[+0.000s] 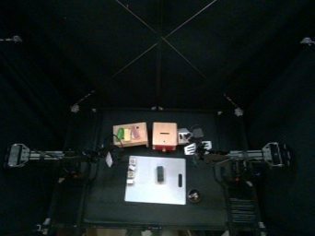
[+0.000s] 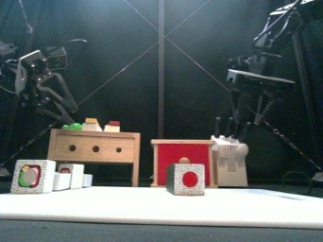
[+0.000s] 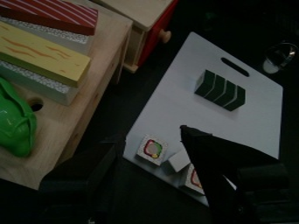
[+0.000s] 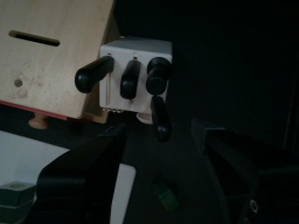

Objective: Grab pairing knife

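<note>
While the knife block hides every blade, both grippers hang parted, holding nothing.

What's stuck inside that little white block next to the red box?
The white knife block holds several knives; only their black handles stick out. The blades are buried in the slots, so the paring knife cannot be picked out.

white board mid-table | wooden boxes behind | knife block, probably, right
</note>
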Robot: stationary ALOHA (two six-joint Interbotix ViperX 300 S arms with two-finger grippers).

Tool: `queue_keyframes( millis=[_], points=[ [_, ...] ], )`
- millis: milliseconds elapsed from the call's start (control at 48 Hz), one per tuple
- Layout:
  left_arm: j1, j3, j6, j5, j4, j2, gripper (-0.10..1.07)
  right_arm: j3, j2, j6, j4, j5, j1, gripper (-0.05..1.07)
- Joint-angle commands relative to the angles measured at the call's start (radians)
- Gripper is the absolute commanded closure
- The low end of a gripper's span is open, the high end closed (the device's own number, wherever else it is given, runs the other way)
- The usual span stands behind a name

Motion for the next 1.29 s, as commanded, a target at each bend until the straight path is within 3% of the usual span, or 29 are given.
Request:
queue_keyframes(
  millis=[0, 250, 458, 833, 1271],
  points=[
    [0.002, -0.020, 0.000, -0.003, 0.003, 0.003, 0.08, 0.011, -0.008, 0.003, -0.008, -0.057, -0.034, 0.10],
    [0.002, -0.020, 0.000, -0.003, 0.000, 0.003, 0.08, 0.060, -0.003, 0.003, -0.008, -0.141, -0.092, 0.13],
    [0.002, -0.018, 0.000, -0.002, 0.000, 0.003, 0.08, 0.066, 0.000, 0.005, -0.008, -0.160, -0.103, 0.24],
    [0.002, -0.018, 0.000, 0.002, 0.000, 0.003, 0.08, 0.044, 0.025, 0.006, 0.006, -0.160, -0.101, 0.45],
    [0.002, -0.017, 0.000, 0.000, 0.002, 0.003, 0.08, -0.025, 0.074, 0.008, 0.043, -0.083, -0.092, 0.54]
  ],
)
